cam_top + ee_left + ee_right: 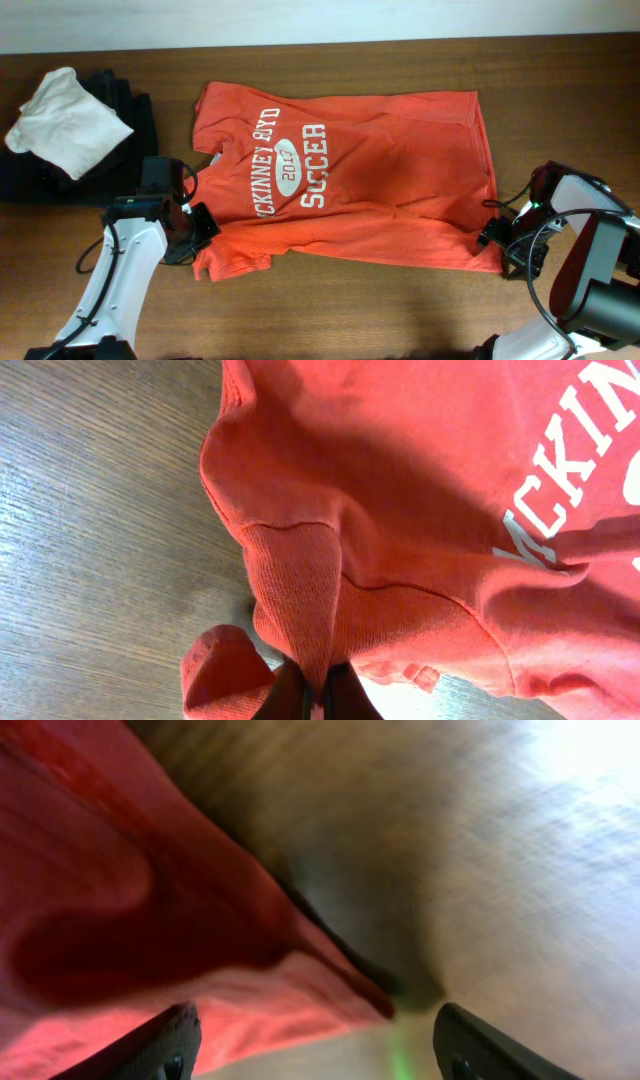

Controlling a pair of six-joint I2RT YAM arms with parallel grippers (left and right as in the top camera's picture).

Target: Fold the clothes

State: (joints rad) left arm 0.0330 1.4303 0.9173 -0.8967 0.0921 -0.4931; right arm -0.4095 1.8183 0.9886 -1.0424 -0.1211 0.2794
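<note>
- Looking down on an orange T-shirt (350,185) spread print-up across the middle of the wooden table (330,320), collar end toward the left arm and hem toward the right arm.
- Reading white lettering across the chest: "McKINNEY BOYD", "SOCCER", and "2017" inside an oval.
- Finding the far sleeve flat near the table's back edge, and the near sleeve bunched into a ridge at the shirt's near left corner.
- Meeting the left gripper (192,228) at that near sleeve, low over the table, clamped onto a fold of the fabric.
- Confirming this from the left wrist: dark fingertips (350,705) pressed together at the bottom edge of the frame, with a strip of orange cloth pinched between them. Also showing a seam curving above and a curl of sleeve edge on the wood just to the left.
- Spotting the right gripper (497,238) at the opposite end, just beside the near hem corner and down close to the tabletop.
- Seeing from the right wrist two black fingers (165,1045) spread wide with nothing clamped, the pointed hem corner reaching into the space ahead of them. Too blurred to tell whether the cloth touches either finger.
- Noting a separate heap at the table's far left: a crumpled white garment (68,120) lying on top of dark clothing (135,110), near the shirt's collar side and not touching it.
</note>
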